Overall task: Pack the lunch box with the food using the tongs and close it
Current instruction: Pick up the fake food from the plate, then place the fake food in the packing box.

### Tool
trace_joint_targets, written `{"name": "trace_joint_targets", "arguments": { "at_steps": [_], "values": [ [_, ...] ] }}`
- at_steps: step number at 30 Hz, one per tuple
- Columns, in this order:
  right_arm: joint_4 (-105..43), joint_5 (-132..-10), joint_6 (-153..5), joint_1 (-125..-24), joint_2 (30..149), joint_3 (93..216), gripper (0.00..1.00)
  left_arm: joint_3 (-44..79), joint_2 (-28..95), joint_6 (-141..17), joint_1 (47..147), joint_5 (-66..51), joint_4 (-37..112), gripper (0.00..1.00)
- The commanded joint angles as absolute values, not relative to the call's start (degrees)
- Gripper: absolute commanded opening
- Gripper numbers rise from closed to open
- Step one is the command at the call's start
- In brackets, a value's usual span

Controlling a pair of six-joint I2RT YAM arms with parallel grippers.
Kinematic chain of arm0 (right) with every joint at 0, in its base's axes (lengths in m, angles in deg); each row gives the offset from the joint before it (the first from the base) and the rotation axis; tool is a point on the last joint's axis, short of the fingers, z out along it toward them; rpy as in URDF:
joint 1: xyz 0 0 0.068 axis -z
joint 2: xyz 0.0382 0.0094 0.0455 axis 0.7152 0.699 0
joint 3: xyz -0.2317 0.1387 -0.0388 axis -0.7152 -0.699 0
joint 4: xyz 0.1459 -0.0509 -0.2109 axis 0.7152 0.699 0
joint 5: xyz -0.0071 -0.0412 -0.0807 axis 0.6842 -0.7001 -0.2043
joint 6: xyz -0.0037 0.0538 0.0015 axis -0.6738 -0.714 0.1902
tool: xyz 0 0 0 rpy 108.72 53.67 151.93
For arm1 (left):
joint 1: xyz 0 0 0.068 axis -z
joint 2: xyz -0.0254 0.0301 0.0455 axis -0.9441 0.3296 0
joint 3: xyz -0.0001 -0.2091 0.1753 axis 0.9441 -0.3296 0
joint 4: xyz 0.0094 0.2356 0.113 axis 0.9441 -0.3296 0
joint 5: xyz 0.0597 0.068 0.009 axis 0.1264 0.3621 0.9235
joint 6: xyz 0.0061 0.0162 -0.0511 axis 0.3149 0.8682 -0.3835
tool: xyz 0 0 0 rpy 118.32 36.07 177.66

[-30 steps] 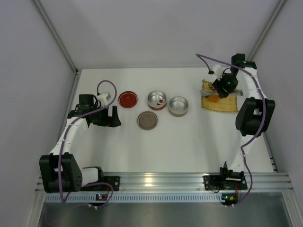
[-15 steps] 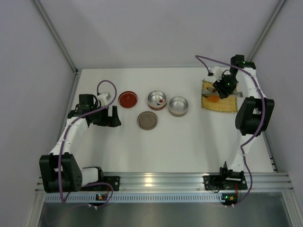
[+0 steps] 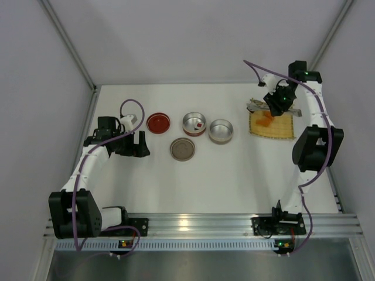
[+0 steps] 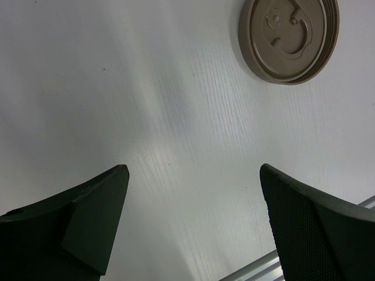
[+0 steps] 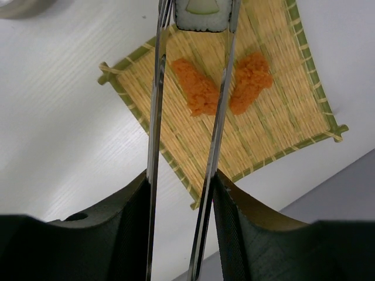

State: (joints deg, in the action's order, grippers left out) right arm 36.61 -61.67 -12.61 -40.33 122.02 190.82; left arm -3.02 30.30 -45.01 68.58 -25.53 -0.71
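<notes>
The white worktop [image 3: 234, 175] carries everything. The right arm reaches over the yellow woven mat [image 3: 282, 129]. The left arm lies well to the mat's left, its left claw [image 4: 190, 175] spread wide above bare worktop with nothing between the fingers.

Left of the mat two round tins stand side by side. The near tin [image 3: 221, 130] looks empty, and the far tin [image 3: 190, 121] holds one small red-and-white piece. Farther from the mat lie a red lid [image 3: 158, 123] and a brown lid [image 3: 182, 148], both off the tins.

The right claw [image 5: 181, 199] is pressed onto the tongs [image 5: 156, 117], one finger against each slim silver arm. The tong tips pinch a roll piece [image 5: 202, 14]: white rice in a dark wrap with a pale green centre, its cut face toward the wrist camera. It sits over the mat's far left corner, seemingly clear of the weave. Two orange chunks [image 5: 196, 88], elongated and crumbly, lie on the mat, angled toward each other and nearly meeting at one end.

The step in hand looks like carrying the roll piece from the mat to a tin. The next move calls for an even squeeze while travelling left from the mat, then lowering into a tin before easing off. The round piece could twist or slip between such thin arms. The chunks and the lids remain to be dealt with.
</notes>
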Motion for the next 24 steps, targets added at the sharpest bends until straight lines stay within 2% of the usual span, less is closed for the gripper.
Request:
{"name": "trace_joint_targets", "arguments": {
  "at_steps": [1, 12, 24],
  "values": [
    [39.6, -56.0, -15.8, -44.7, 114.0, 193.4, 0.28, -0.5, 29.7, -45.2, 68.2, -27.3, -0.9, 0.98],
    [23.3, -51.6, -28.8, -62.8, 106.5, 181.4, 0.23, -0.3, 29.3, -44.9, 68.4, -27.8, -1.3, 0.98],
    [13.5, -50.9, -30.0, -69.7, 111.4, 176.9, 0.21, -0.3, 30.1, -44.4, 68.3, -28.6, -1.4, 0.98]
  ]
}}
